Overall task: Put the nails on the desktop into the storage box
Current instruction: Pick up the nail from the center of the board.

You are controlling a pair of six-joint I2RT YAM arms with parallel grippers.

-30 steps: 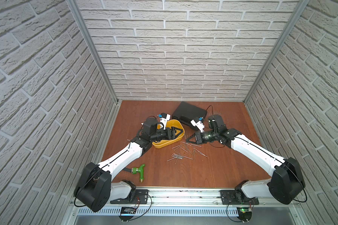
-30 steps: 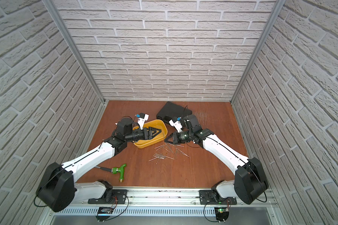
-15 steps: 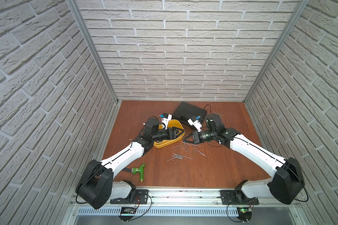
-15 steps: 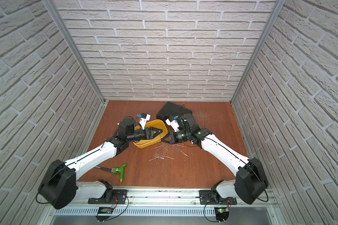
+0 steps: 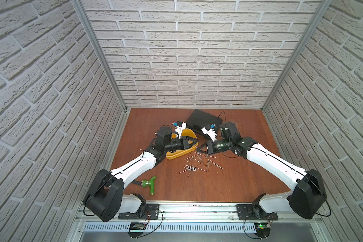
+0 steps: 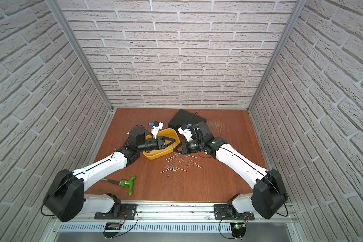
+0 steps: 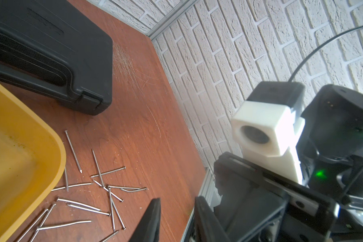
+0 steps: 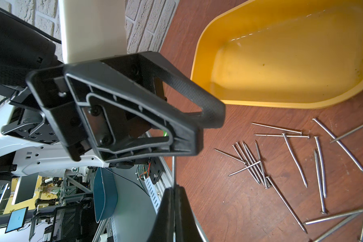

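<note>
right gripper [image 8: 173, 191] pinches one nail [image 8: 173, 167], its long axis running straight out of the fingertips toward the left gripper [image 5: 196, 143], whose jaws stand apart over the storage box [image 5: 176, 156]; other nails [image 5: 199, 162] lie on the desktop [image 5: 218, 184] just beside the box.

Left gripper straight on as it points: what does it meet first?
Likely the nail sticking out of the shut right gripper, then that gripper itself, just past the box; depth is unclear.

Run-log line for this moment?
left gripper open at storage box edge | right gripper shut, apparently on a nail | nails scattered on desktop
</note>
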